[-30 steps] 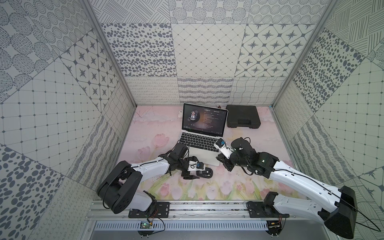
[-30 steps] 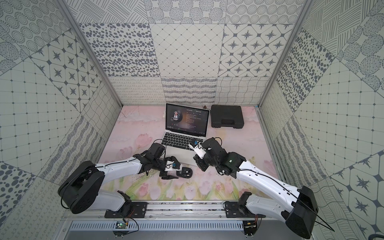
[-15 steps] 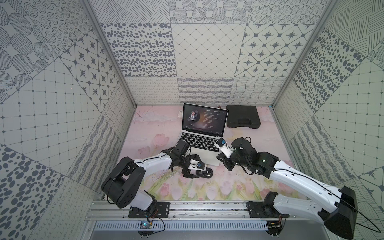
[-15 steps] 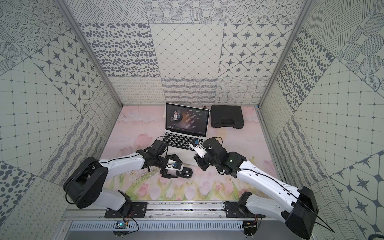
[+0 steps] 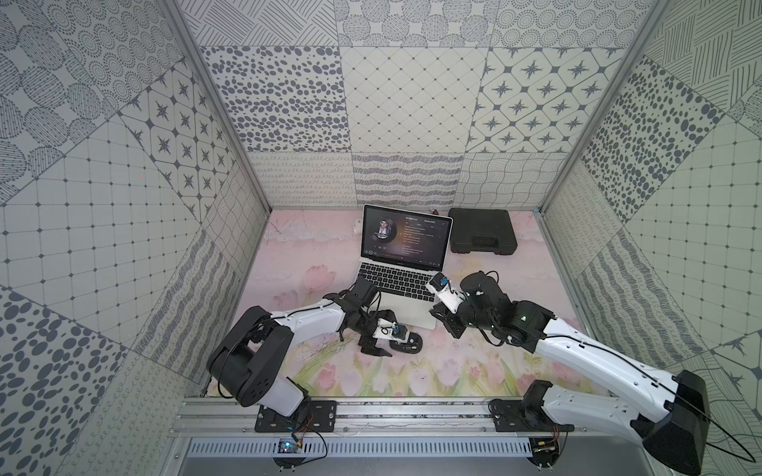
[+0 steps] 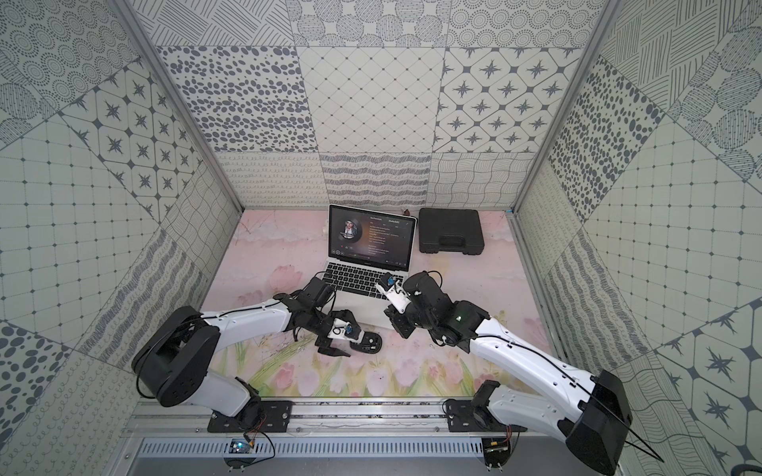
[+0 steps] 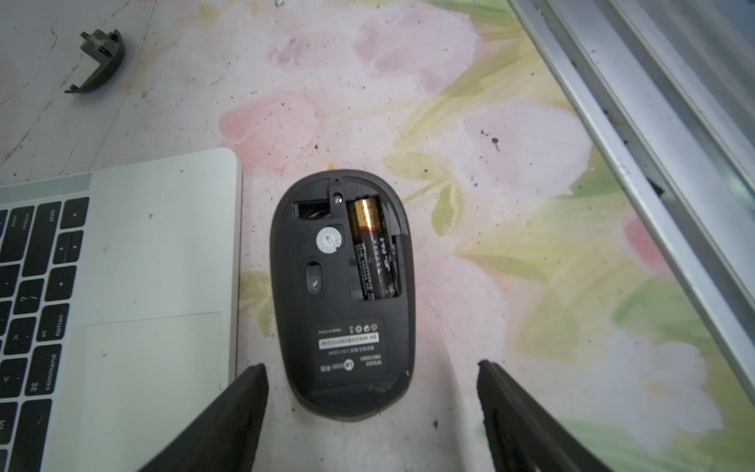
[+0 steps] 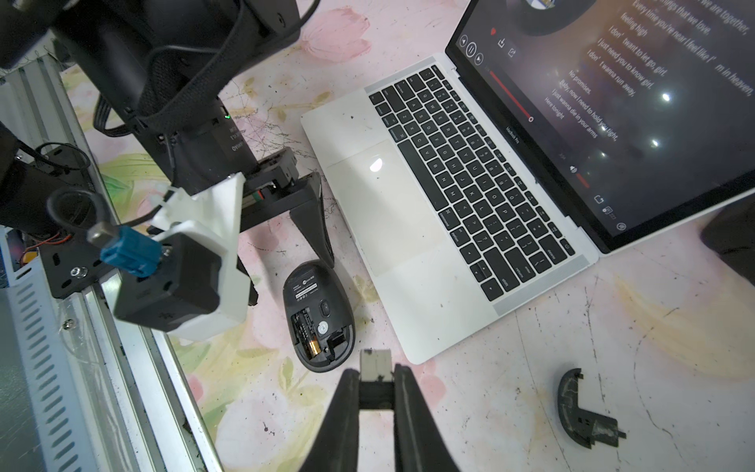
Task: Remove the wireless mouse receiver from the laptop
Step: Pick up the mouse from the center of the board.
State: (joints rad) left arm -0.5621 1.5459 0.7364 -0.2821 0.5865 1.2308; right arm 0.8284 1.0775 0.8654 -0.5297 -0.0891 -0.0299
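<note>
At the left of both top views, the left arm [image 5: 313, 319] is stretched low over the floral counter [image 5: 288, 255]. Its jaws are spread wide and grasp nothing. In the left wrist view, the two dark fingers [image 7: 228, 412] are seen on either side of the rear end of the wireless mouse [image 7: 343, 294], clear of its sides.

The mouse is laid upside down, just beside the front corner of the laptop [image 7: 163, 229]. Its battery bay is uncovered and an AA battery [image 7: 374, 245] is seated inside. The curved battery cover [image 8: 580, 408] is left on the counter apart from the mouse, off the laptop's right side.

The laptop [image 5: 406, 263] stands open in the middle, with a round portrait and text lines lit on its dark screen.

To its right, the right arm [image 5: 577, 350] is angled down toward the laptop's front right corner. Its jaws are clenched on the wireless mouse receiver [image 8: 375, 363]. The receiver is thus out of the laptop, gripped by its black body with the silver plug pointing forward, held high above the counter. The plug does not touch the mouse.

Farthest right, at the back, a black plastic case [image 5: 482, 230] is laid flat beside the screen.
</note>
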